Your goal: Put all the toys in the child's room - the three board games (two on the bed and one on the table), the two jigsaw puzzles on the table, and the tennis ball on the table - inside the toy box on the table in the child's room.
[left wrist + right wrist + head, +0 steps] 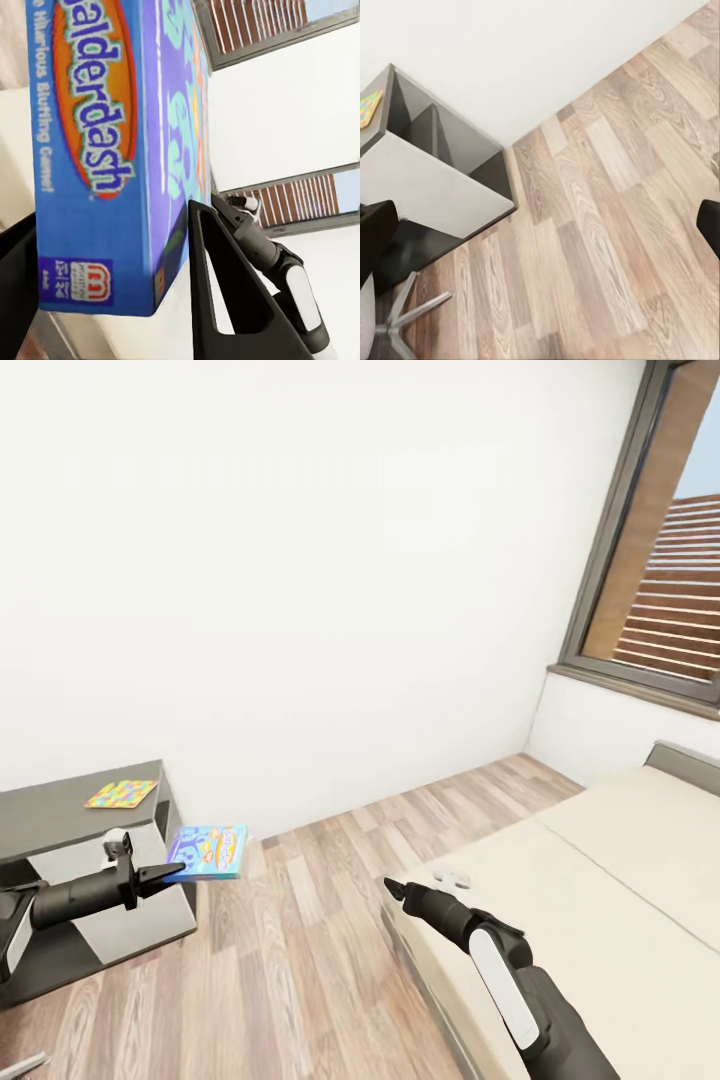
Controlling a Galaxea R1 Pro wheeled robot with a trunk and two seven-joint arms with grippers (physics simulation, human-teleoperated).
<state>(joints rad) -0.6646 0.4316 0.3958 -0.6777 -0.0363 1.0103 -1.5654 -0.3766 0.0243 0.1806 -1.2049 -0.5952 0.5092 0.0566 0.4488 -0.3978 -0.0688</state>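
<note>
Blue board game (207, 852) clamped in left gripper (172, 873), above floor.

- Board game (207, 852): 1, blue box
- Jigsaw puzzle (121, 794): 1, on dark unit (60, 815)
- Bed (600, 890): 1
- Window (665, 550): 1
- End effectors: 2, left end effector (165, 873), right end effector (392, 887)

The head camera is looking down from high up across the wood floor (320, 920) toward a white wall, dark unit (70, 815) left, bed (600, 880) right. The left wrist camera is sitting very close against a blue box (105, 150). The right wrist camera is facing down over the floor and the dark unit, both shared with the head view.
</note>
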